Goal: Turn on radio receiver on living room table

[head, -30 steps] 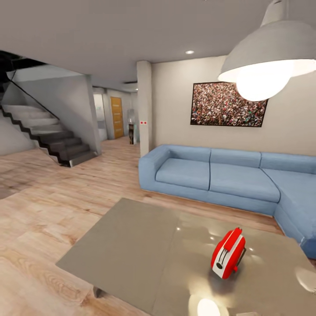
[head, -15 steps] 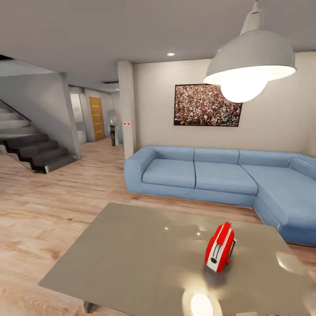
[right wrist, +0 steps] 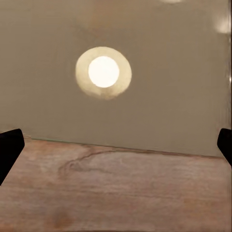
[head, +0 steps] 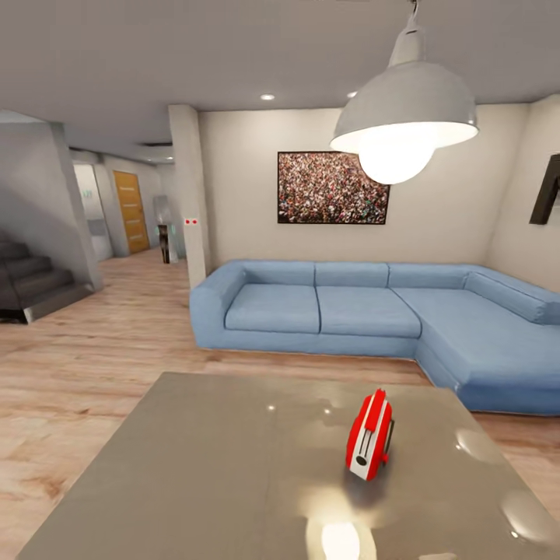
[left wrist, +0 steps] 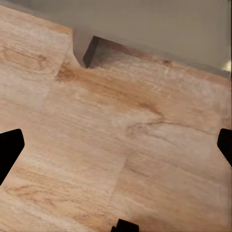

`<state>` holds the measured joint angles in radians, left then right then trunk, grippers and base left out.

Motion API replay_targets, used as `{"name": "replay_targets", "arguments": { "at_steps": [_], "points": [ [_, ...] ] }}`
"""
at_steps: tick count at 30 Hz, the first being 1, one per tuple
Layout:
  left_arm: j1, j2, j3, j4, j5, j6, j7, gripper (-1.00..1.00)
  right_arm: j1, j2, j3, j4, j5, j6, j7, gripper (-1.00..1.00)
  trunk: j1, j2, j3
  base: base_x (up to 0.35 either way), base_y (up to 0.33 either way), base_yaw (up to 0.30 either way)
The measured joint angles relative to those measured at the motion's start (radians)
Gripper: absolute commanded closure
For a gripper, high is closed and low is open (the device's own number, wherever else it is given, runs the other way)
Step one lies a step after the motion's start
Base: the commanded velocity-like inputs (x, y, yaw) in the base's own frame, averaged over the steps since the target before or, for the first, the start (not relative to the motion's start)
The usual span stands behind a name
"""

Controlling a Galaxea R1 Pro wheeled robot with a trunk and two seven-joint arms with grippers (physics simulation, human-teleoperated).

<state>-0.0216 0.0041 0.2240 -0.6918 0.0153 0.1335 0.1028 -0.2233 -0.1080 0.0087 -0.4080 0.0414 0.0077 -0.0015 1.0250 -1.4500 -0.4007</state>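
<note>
Both arms hang low by the bench edge, hands spread wide and empty.

The left hand (left wrist: 116, 145), fingertips at opposite frame edges, hangs over wood floor (left wrist: 121, 145) beside a bench leg (left wrist: 87, 48); the right hand (right wrist: 116, 145) faces the bench rim. Largest first in the living room: blue sofa (head: 350, 311), glossy grey bench (head: 233, 467), pendant lamp (head: 404, 117), crowd picture (head: 333, 188), then the red radio receiver (head: 369, 435), upright right of bench centre.
</note>
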Motion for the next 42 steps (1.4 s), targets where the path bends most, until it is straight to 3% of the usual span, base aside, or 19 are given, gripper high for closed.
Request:
{"name": "replay_targets", "arguments": {
  "at_steps": [11,19,23,26,28,31,35,38,42],
  "points": [
    [0.000,-0.008,-0.008,-0.004,-0.003,-0.004,-0.002,-1.00,0.000,0.000,-0.001,0.000,0.000,0.000,0.000,-1.00,0.000,0.000,0.004,0.000,0.000,-0.275],
    [0.000,-0.013,-0.006,-0.002,-0.007,-0.162,-0.002,-1.00,0.000,0.000,-0.001,-0.001,0.005,-0.001,0.000,-1.00,0.000,0.000,0.007,0.000,0.000,-0.239],
    [0.000,-0.013,-0.007,-0.001,-0.007,-0.175,-0.002,-1.00,-0.001,0.000,-0.003,-0.009,0.009,-0.001,0.000,-1.00,0.000,0.000,0.007,0.000,0.000,-0.058],
    [0.000,-0.012,-0.009,-0.007,-0.004,-0.178,-0.002,-1.00,-0.003,0.006,-0.003,-0.051,0.009,0.004,0.003,-1.00,0.000,0.000,0.007,0.000,0.000,-0.017],
    [0.000,-0.012,-0.009,-0.010,-0.004,-0.179,-0.002,-1.00,-0.005,0.023,-0.002,-0.152,0.007,0.021,0.005,-1.00,0.000,0.000,0.007,0.000,0.000,-0.004],
    [0.000,-0.009,-0.009,-0.011,-0.003,-0.180,-0.002,-1.00,-0.015,0.077,0.034,-0.342,0.014,0.140,0.001,-1.00,0.000,0.000,0.007,0.000,0.000,0.000],
    [0.000,-0.007,-0.009,-0.009,-0.004,-0.181,-0.002,-1.00,-0.030,0.089,0.141,-0.551,0.025,0.314,0.004,-1.00,0.000,0.000,0.007,0.000,0.000,0.000],
    [0.000,-0.007,-0.009,-0.008,-0.005,-0.181,-0.002,-1.00,-0.037,0.092,0.223,-0.730,0.024,0.513,0.006,-1.00,0.000,0.000,0.007,0.000,0.000,0.000],
    [0.000,-0.007,-0.009,-0.008,-0.005,-0.181,-0.002,-1.00,-0.048,0.103,0.251,-0.864,0.017,0.656,0.008,-1.00,0.000,0.000,0.007,0.000,0.000,0.000]
  ]
}}
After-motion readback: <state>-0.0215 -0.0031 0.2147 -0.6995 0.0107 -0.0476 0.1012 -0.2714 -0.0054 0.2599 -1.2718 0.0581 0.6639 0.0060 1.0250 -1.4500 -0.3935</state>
